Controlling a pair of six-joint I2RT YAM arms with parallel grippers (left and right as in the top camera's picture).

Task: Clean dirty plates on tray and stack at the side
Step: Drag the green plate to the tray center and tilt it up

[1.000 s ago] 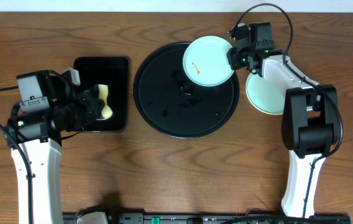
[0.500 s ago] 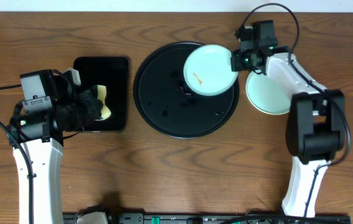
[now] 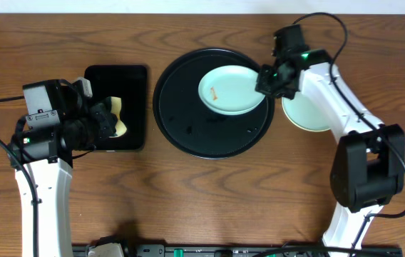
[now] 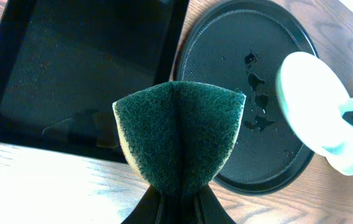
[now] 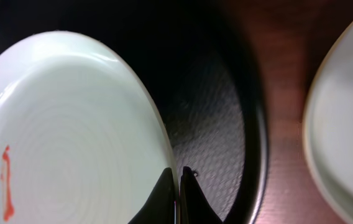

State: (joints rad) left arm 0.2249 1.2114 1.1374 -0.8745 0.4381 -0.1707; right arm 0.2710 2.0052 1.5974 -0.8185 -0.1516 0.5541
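**Ana:** What is the right tool (image 3: 265,77) doing?

**Ben:** Its two fingers are squeezed nearly together. They pinch the thin right edge of a mint plate (image 3: 231,89).

**Ana:** Where is that plate?

**Ben:** It is over the far right part of the round black tray (image 3: 202,137). It looks tipped, not flat. I cannot tell if it touches the tray. There is an orange smear (image 3: 215,93) on its left side.

**Ana:** How is the right arm (image 3: 334,93) bent?

**Ben:** It goes up the right side of the worktop (image 3: 188,200). Then it turns in toward the tray, so the tool comes at the plate from the right.

**Ana:** Is there another plate?

**Ben:** Yes. A second pale plate (image 3: 308,116) lies on the worktop just beside the tray, under the right arm.

**Ana:** And the left tool (image 4: 176,194)?

**Ben:** It is clamped tight on a sponge (image 4: 179,137). The sponge is folded, with its dark green side facing out.

**Ana:** Where is it?

**Ben:** It hangs over the rectangular black tray (image 3: 117,80), left of the round one. The left arm (image 3: 42,178) comes up the left side, and its tool points right.
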